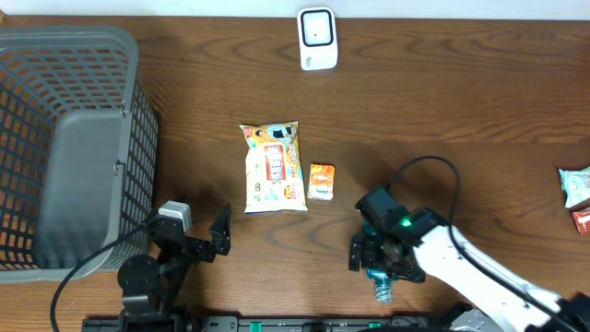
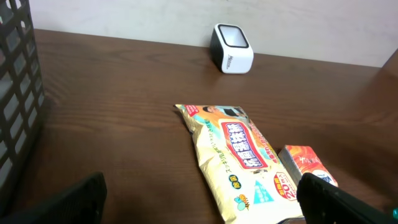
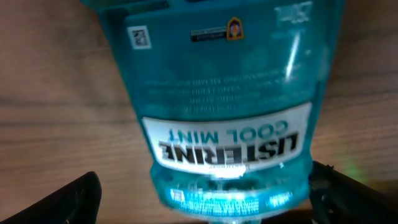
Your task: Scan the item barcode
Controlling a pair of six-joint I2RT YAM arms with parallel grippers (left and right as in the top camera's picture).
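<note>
Under my right gripper [image 3: 208, 196], jaws spread wide, lies the mouthwash bottle [image 3: 217, 81]; my left gripper [image 2: 208, 199] likewise stands wide.

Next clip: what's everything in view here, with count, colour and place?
basket: one, grey, left side of table
scanner: one, white, far edge, centre
pouch: one, yellow and white, mid-table
small packet: one, orange, right of the pouch
mouthwash bottle: one, blue-green, under the right gripper
edge packets: two, pale teal and red, right edge, cut off
table: one, dark brown wood
left gripper: one, black, open, beside the basket
right gripper: one, black, open, over the bottle
</note>
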